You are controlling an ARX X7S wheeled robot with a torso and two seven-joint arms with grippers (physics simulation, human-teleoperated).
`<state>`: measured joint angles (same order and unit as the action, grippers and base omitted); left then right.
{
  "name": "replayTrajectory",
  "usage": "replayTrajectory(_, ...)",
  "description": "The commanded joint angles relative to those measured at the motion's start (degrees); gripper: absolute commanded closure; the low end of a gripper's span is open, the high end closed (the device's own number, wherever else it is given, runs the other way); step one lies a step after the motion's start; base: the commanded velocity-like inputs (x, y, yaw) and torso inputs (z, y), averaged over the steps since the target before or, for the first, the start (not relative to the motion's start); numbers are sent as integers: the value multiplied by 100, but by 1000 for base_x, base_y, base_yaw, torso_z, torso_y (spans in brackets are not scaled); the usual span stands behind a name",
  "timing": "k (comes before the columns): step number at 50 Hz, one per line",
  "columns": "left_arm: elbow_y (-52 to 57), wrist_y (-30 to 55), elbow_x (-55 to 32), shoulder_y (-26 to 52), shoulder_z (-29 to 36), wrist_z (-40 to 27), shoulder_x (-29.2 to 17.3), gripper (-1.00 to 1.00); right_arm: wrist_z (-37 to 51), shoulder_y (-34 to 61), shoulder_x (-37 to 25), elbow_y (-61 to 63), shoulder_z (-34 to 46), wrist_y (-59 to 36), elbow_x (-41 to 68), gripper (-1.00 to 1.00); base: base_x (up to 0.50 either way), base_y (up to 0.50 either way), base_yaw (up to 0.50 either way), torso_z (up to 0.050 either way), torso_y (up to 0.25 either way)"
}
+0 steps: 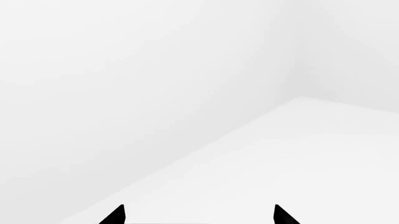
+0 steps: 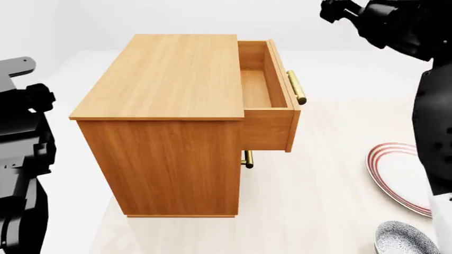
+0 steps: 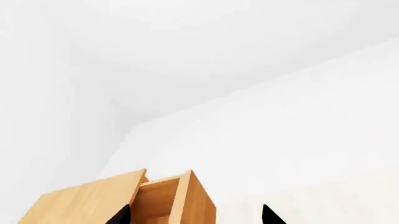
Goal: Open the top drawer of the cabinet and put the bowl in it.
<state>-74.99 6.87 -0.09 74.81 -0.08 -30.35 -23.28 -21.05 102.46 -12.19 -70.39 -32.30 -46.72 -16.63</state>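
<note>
Over on the pale floor in my head cam, the cabinet [image 2: 166, 121] sits side-on to me with its front facing right, and the top drawer [image 2: 267, 84] is pulled well out, so I can see straight down into its shallow wooden box and there's nothing in it. Its brass bar handle [image 2: 297, 87] runs along the drawer front, and a bit of a lower handle [image 2: 248, 159] pokes out underneath. The bowl [image 2: 404, 239] is sitting on the floor at the bottom right corner of that view, well apart from the cabinet, with the red-ringed plate [image 2: 395, 177] just beyond it, partly hidden behind my right arm. The left gripper [image 1: 198, 215] only shows two black fingertips with a wide gap between them, nothing in there, pointing at bare white wall and floor, so I'd call it spread apart. The right gripper [image 3: 194, 215] is the same deal, two dark tips set apart with nothing between, raised above the cabinet and looking over the drawer's open end, though so little of the tips shows that I'm only fairly sure about the spread. Neither arm is touching the bowl or the drawer.
</note>
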Motion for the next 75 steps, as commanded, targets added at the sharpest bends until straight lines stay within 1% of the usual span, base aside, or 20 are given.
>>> replayTrajectory(1,0,-21,2,-30,-50,16,-28,-100,-810,1050,793,-450,1677,-547,-807,-100,0,0,0,0,0)
replayTrajectory(5,0,-23,4,-58,-59,17,-28,-100,-1043,1120,1060,-455,2407,-1235,-801,-100,0,0,0,0,0)
replayTrajectory(10,0,-25,10,-50,-55,27,-11,-100,-1315,1206,1149,-457,2953,-2204,-17,-100,0,0,0,0,0)
replayTrajectory(18,0,-26,6,-53,-53,50,-9,-100,-1200,1032,1134,-458,3816,-2686,993,-100,0,0,0,0,0)
replayTrajectory(23,0,-21,-7,-92,-104,51,-31,-100,-1066,874,1112,-458,4063,-2759,1371,-100,0,0,0,0,0)
replayTrajectory(30,0,-1,4,-81,-126,55,-34,-100,-975,734,1101,-458,4326,-2869,1571,-100,0,0,0,0,0)
replayTrajectory(34,0,2,1,-97,-146,54,-35,-100,-1218,677,1207,-458,5105,-2893,1554,-100,0,0,0,0,0)
replayTrajectory(38,0,2,4,-110,-159,51,-35,-100,-1191,659,1209,-458,5488,-2885,1823,-100,0,0,0,0,0)
replayTrajectory(47,0,-3,6,-120,-176,52,-37,-100,-1206,503,1211,-458,5885,-2819,2061,-100,0,0,0,0,0)
replayTrajectory(56,0,-2,9,-139,-183,45,-24,-100,-1171,415,1215,-458,6445,-2740,2588,-100,0,0,0,0,0)
replayTrajectory(67,0,-6,5,-148,-196,56,-24,-100,-1021,374,1216,-457,7345,-2612,3457,-100,0,0,0,0,0)
replayTrajectory(75,0,-16,7,-151,-201,64,-29,-100,-939,318,1216,-458,7535,-2550,3552,-100,0,0,0,0,0)
